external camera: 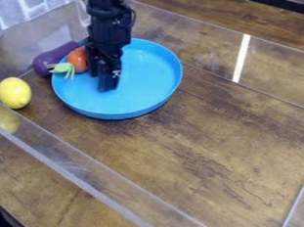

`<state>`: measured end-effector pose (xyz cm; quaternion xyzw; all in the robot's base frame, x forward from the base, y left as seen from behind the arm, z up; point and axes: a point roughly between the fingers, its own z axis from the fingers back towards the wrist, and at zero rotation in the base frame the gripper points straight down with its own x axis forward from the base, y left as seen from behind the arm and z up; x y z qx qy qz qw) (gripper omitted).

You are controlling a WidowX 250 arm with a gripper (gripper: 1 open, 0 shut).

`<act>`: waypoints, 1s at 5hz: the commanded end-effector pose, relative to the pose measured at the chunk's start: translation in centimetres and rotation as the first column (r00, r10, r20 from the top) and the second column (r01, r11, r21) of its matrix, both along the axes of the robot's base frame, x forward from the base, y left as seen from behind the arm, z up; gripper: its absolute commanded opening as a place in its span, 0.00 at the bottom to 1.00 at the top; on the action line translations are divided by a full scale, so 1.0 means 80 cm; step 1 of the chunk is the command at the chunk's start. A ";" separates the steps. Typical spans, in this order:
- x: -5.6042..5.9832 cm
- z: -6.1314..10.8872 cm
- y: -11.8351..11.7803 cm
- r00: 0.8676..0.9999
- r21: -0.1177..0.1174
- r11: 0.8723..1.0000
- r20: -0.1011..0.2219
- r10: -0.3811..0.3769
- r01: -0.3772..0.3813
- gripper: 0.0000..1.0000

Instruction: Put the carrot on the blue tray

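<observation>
The orange carrot (75, 60) with its green end lies just inside the blue tray's (153, 86) far left rim, resting against a purple eggplant-like toy (50, 57). My gripper (106, 82) points straight down over the left part of the tray, low by its floor, just right of and nearer than the carrot. The black hand hides part of the carrot's right end. The dark fingers stand close together and I see nothing between them. The tray holds nothing else.
A yellow lemon (13, 93) sits on the wooden table (210, 160) to the left of the tray. A clear sheet with raised edges covers the table. A white cloth or grid shows at the far left corner (11, 13).
</observation>
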<state>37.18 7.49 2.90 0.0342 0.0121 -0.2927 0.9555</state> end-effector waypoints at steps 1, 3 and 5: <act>-0.001 0.019 0.025 0.996 -0.002 0.996 0.026 0.087 -0.087 1.00; -0.003 0.037 0.032 0.995 -0.018 0.995 0.031 0.095 -0.095 1.00; -0.004 0.059 0.030 0.999 -0.029 1.000 0.048 -0.001 0.002 1.00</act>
